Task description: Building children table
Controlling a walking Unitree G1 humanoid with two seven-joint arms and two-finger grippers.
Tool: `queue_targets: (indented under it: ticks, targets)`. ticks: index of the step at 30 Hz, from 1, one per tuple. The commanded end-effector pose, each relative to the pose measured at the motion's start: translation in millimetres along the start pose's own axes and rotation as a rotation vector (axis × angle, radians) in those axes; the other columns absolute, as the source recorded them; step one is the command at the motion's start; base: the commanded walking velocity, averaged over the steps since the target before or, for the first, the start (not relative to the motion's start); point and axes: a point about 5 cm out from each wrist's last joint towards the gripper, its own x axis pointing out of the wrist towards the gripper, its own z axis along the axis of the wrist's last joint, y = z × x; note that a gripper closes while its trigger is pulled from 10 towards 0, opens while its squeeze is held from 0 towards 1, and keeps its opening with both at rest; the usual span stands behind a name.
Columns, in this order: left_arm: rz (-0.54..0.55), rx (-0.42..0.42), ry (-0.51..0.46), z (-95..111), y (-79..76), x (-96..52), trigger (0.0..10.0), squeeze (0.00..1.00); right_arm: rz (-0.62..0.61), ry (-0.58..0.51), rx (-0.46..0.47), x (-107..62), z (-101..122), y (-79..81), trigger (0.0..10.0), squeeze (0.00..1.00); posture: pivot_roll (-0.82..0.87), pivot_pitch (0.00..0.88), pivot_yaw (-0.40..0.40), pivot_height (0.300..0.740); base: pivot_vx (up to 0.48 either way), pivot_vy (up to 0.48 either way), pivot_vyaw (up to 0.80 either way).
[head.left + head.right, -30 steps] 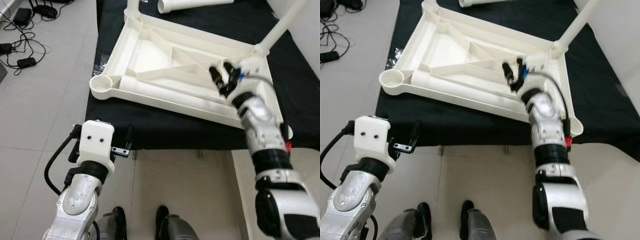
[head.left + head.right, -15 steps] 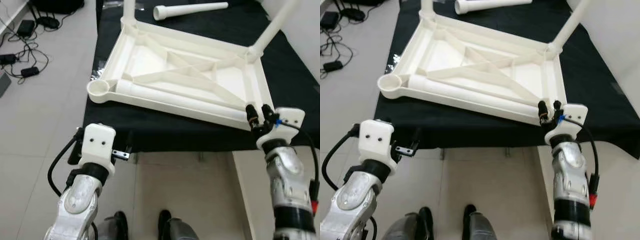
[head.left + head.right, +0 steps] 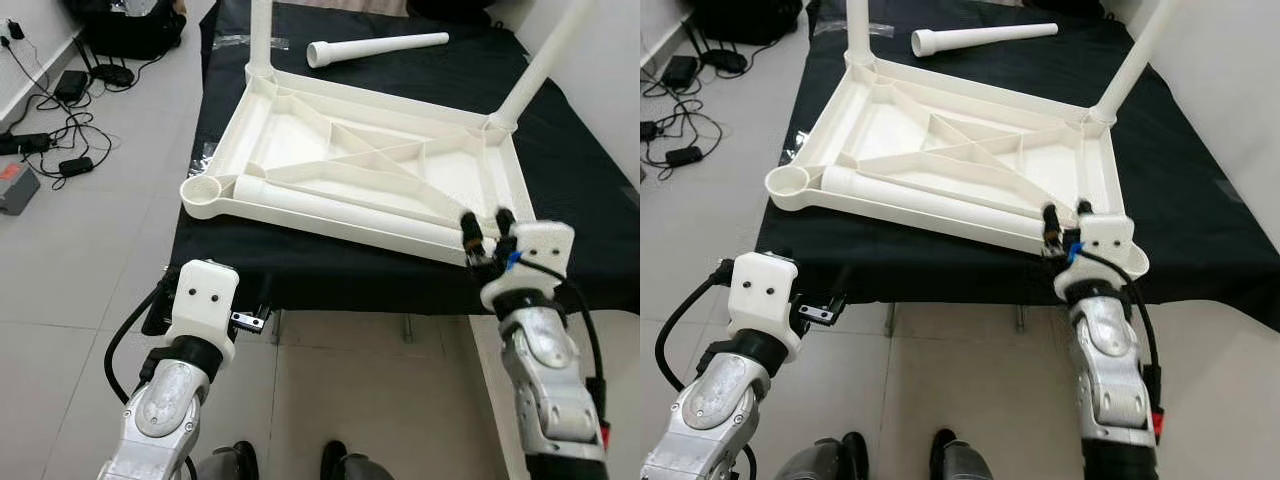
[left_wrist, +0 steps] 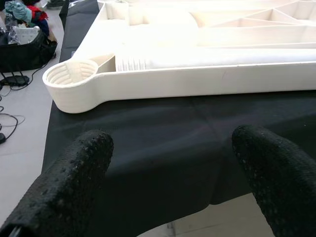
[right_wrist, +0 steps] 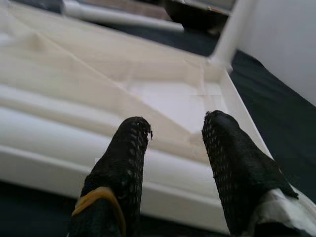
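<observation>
tabletop (image 3: 360,170), one white plastic piece, is lying upside down on a black cloth (image 3: 580,180) that is covering a low platform, its ribbed underside facing up. two legs are standing upright from its far corners, one at about 11 o'clock (image 3: 261,35) and one at about 1 o'clock (image 3: 545,62). a third leg (image 3: 375,47) is lying loose on the cloth beyond the far edge, at 12 o'clock. a fourth leg (image 3: 930,196) is lying inside the tabletop along its near rim. an empty round socket (image 3: 203,189) is sitting at the near left corner, at about 10 o'clock.

right gripper (image 3: 484,232) is hovering at the tabletop's near right corner, at about 4 o'clock, its two fingers (image 5: 131,148) pointing up and standing a narrow gap apart with nothing between them. left gripper (image 4: 173,163) is hanging below the cloth's near edge at about 7 o'clock, fingers spread wide and holding nothing.

the left wrist view is showing the socket's ridged inner wall close up. the head views are taking in the grey tiled floor (image 3: 70,260), a tangle of black cables (image 3: 60,95) at 9 o'clock and the robot's two feet (image 3: 890,455) at 6 o'clock.
</observation>
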Motion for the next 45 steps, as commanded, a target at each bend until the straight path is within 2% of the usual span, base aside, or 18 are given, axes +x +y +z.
queue_targets:
  ticks: [1, 7, 14, 20, 34, 45]
  targets:
    - [-0.016, -0.004, 0.027, -7.1, -2.1, -2.1, 10.0, 0.0, -0.071, 0.074, -0.058, -7.4, -10.9, -15.6, 10.0, 0.0, 0.07, 0.215, -0.116, 0.74, 0.0, 0.0, 0.0]
    - [-0.01, -0.002, 0.037, -11.0, -0.1, -4.2, 10.0, 0.0, -0.18, 0.186, -0.154, -25.5, -24.4, -28.8, 10.0, 0.0, 0.07, 0.226, -0.114, 0.74, 0.0, 0.0, 0.0]
    - [-0.012, -0.002, 0.041, -12.8, -1.1, -4.1, 10.0, 0.0, -0.198, 0.245, -0.188, -27.1, -34.4, -27.8, 10.0, 0.0, 0.07, 0.226, -0.115, 0.74, 0.0, 0.0, 0.0]
    - [-0.009, 0.003, 0.037, -12.3, 1.4, -5.7, 10.0, 0.0, -0.24, 0.346, -0.205, -15.6, -45.2, -21.0, 10.0, 0.0, 0.08, 0.238, -0.112, 0.74, 0.0, 0.0, 0.0]
    - [-0.007, 0.007, 0.025, -7.7, 1.7, -6.4, 10.0, 0.0, -0.241, 0.302, -0.173, 16.6, -34.6, -2.8, 10.0, 0.0, 0.09, 0.248, -0.117, 0.74, 0.0, 0.0, 0.0]
    - [-0.007, 0.007, 0.021, -6.3, 1.0, -6.7, 10.0, 0.0, -0.236, 0.286, -0.157, 28.8, -32.4, 10.9, 10.0, 0.0, 0.09, 0.253, -0.125, 0.74, 0.0, 0.0, 0.0]
